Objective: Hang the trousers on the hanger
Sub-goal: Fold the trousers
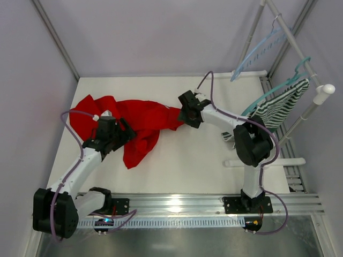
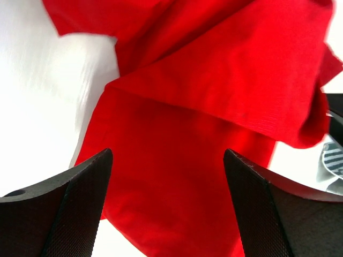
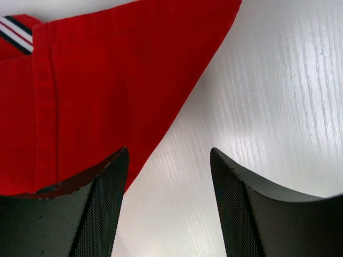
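A white table (image 1: 203, 160) lies under me, shut in by pale grey walls, with a metal rack (image 1: 293, 42) standing at its far right corner.

My left gripper (image 2: 167, 154) is spread wide, both dark fingers (image 2: 80, 203) well apart and nothing pinched between them. It hangs over the trousers (image 2: 214, 107), whose red cloth fills nearly the whole gap below the jaws in folded layers, with bare table showing to the left. From above, this gripper (image 1: 126, 130) sits over the middle of the heap.

My right gripper (image 3: 169, 151) is parted too and grips nothing. Its left finger (image 3: 91, 209) overlaps the slanting edge of the red cloth (image 3: 80, 80), while the gap and the other finger are over bare tabletop (image 3: 268, 107). A stitched seam runs down the cloth, and a bit of white-and-dark striped trim (image 3: 16, 32) shows at the top left corner (the waistband end, it seems). From above, this gripper (image 1: 185, 113) is at the right end of the trousers.

The trousers (image 1: 139, 120) lie crumpled flat on the left half of the table, stretched between my two grippers.

The hanger (image 1: 257, 53), pale blue, hangs bare on the rack's slanted rail, well apart from the trousers. Lower on the rail, a teal hanger (image 1: 292, 77) carries a green-and-white striped garment (image 1: 278, 107).
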